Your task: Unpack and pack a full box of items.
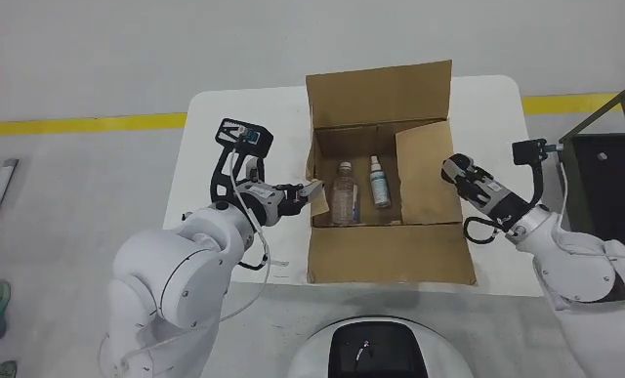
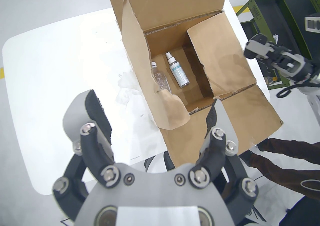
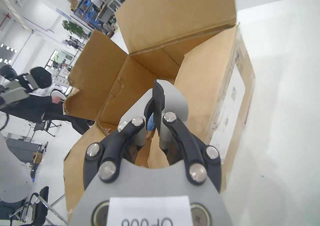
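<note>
An open cardboard box (image 1: 391, 256) stands on the white table (image 1: 244, 134). On its floor lie a clear plastic bottle (image 1: 343, 192) and a white spray bottle (image 1: 379, 183); the left wrist view shows the clear bottle (image 2: 160, 79) and the spray bottle (image 2: 177, 71) side by side. My left gripper (image 1: 308, 194) hovers open at the box's left wall, above its torn side flap (image 2: 172, 112). My right gripper (image 1: 451, 168) is shut at the outer edge of the right flap (image 3: 200, 82), which leans inward; nothing shows between its fingers (image 3: 172, 102).
A dark green rack (image 1: 596, 173) stands just off the table's right side, close behind my right arm. Some crumpled clear film (image 2: 125, 89) lies on the table left of the box. Bare tabletop stretches to the left and far right.
</note>
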